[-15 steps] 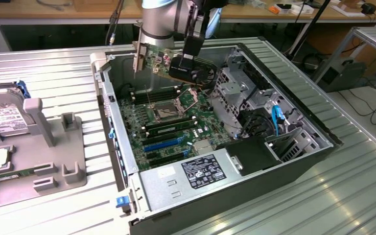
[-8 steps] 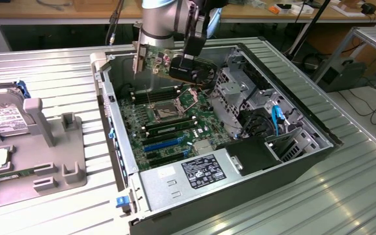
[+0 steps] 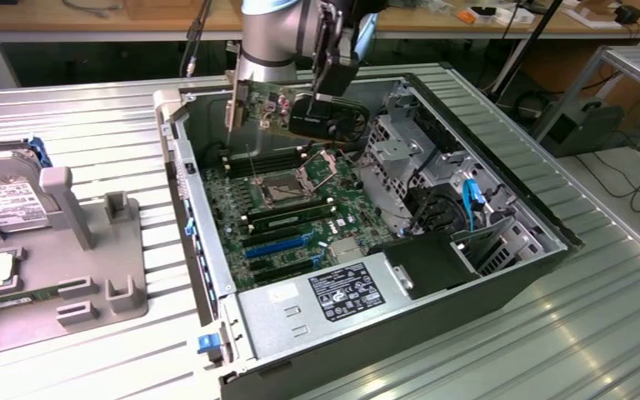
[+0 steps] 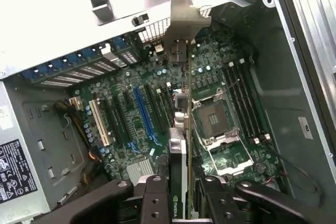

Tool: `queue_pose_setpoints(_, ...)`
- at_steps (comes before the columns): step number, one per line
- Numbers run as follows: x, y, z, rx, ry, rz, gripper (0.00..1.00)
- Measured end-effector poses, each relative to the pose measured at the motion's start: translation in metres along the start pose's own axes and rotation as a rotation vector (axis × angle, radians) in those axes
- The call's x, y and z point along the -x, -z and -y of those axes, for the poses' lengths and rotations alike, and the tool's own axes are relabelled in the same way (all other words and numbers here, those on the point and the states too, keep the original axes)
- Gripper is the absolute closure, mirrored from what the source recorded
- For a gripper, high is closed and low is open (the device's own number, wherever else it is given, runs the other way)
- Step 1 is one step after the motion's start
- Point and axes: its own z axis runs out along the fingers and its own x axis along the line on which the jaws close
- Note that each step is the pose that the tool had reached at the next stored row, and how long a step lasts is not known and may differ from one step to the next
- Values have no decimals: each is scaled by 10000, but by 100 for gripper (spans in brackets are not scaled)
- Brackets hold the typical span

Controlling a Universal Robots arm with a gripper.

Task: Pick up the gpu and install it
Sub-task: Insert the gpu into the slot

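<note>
Read the exterior view as a dial centred on the open case (image 3: 201, 250). At six o'clock, nearest, a ribbed sheet-metal table (image 3: 598, 333) carries the case. Just inside the case's near end sits a boxy steel power supply (image 3: 342, 292) with a black label. Beyond it lies the green motherboard (image 3: 231, 200), dense with slots, around a square, metal-framed socket (image 3: 284, 193).

At nine o'clock a grey moulded tray (image 3: 87, 250) holds a silver hard drive (image 3: 3, 204). At twelve o'clock the gpu (image 3: 309, 117) hangs on edge over the board's far end. The gripper (image 3: 322, 104) pinches its black face and green back between dark fingers. Farthest off runs a wooden bench (image 3: 76, 18).

In the wrist view the gripper (image 4: 178, 187) straddles the thin card, and the card's silver bracket (image 4: 186, 17) points toward the case's slotted wall.
</note>
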Motion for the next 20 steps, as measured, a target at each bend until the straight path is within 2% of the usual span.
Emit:
queue_pose_setpoints(9,0,0,0,-25,1542,-82,73)
queue_pose_setpoints(20,1,0,0,-44,2649,-142,73)
